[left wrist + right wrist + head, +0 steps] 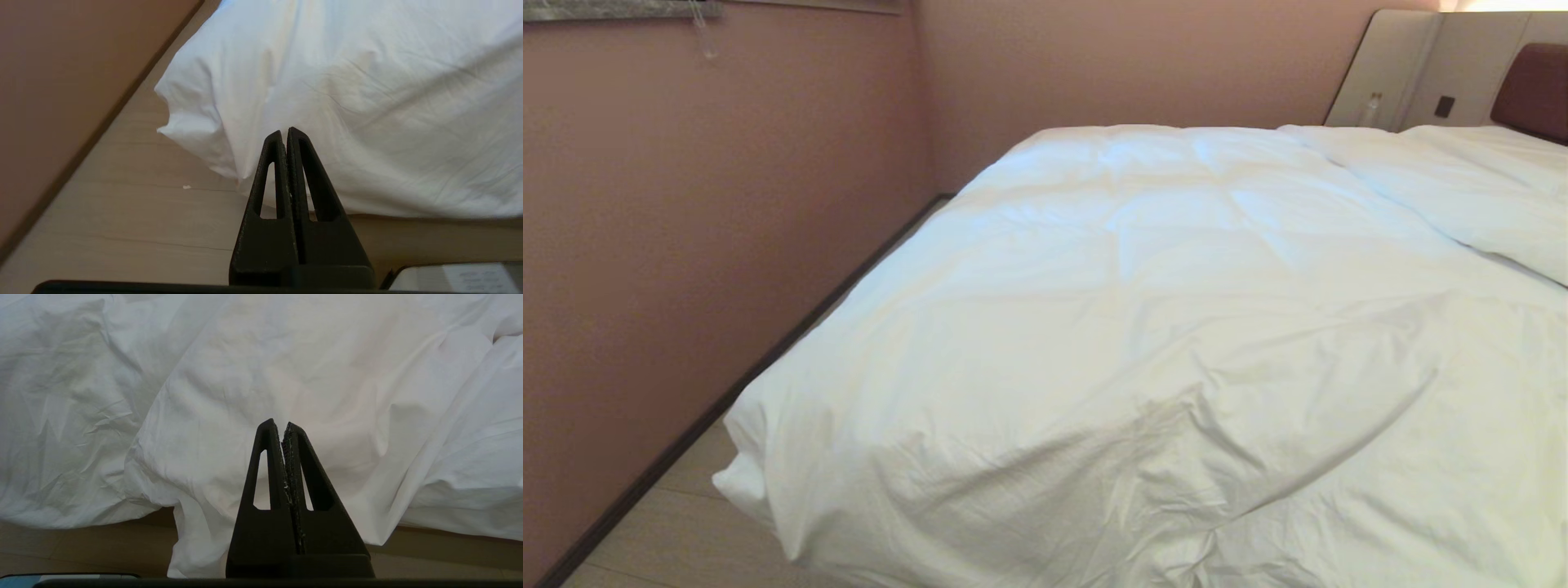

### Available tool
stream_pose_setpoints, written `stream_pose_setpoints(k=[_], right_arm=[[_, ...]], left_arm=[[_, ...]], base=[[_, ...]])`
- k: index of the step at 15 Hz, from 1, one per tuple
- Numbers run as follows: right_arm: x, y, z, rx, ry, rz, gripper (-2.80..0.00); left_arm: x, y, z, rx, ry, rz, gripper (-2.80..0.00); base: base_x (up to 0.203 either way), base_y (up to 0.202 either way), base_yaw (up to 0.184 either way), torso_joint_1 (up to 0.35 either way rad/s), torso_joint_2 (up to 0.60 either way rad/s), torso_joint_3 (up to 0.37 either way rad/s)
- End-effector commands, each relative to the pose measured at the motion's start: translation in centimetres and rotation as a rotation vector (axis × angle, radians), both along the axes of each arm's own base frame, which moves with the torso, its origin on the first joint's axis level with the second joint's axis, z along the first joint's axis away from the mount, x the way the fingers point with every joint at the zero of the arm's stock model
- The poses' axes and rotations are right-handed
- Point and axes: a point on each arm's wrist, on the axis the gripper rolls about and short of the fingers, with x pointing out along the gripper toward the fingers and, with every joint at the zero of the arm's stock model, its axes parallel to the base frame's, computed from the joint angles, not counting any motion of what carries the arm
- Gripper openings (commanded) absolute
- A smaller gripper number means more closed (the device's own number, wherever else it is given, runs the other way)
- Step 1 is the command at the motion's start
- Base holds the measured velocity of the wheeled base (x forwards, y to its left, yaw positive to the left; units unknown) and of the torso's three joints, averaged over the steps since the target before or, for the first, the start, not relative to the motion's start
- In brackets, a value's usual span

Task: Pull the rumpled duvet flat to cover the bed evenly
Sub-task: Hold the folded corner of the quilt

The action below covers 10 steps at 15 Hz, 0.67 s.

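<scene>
**Duvet spread, foot edge uneven; both claws closed and empty**

Duvet (pixel 1143 327) lies over the bed (pixel 1531 90), reaching from near the pillows (pixel 1470 180) at the headboard end down over the foot edge. Upper area fairly flat, quilted squares faint. Foot end rumpled: a diagonal ridge of folds runs toward the foot-left corner, where the corner bulges out over the floor (pixel 135 212) by the wall.

Left gripper (pixel 284 131): fingers pressed together, holding nothing, low in front of that foot-left corner, not touching cloth.

Right gripper (pixel 280 424): fingers together, empty, facing the foot edge where a flap of duvet hangs toward the floor.

Judgement: arms look parked, off the cloth. Overhang along the foot edge looks uneven, so some evening may remain; a grip at the hanging flap seems the likely place
</scene>
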Motion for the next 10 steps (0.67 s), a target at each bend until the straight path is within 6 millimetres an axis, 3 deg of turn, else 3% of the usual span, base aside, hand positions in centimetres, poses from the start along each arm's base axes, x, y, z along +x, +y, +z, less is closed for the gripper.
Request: stream_pose_setpoints(k=[1,10], right_arm=[[0.01,0.0,0.0,-0.001,0.001,0.0,-2.8],[0.01,0.0,0.0,-0.001,0.001,0.0,-2.8]], left_arm=[[0.0,0.02,0.03,-0.027,-0.002,0.008,-2.8],[-0.01,0.04,0.1,-0.045,-0.006,0.02,-2.8]], base=[[0.0,0.0,0.0,0.0,0.0,0.0],[0.0,0.0,0.0,0.0,0.0,0.0]])
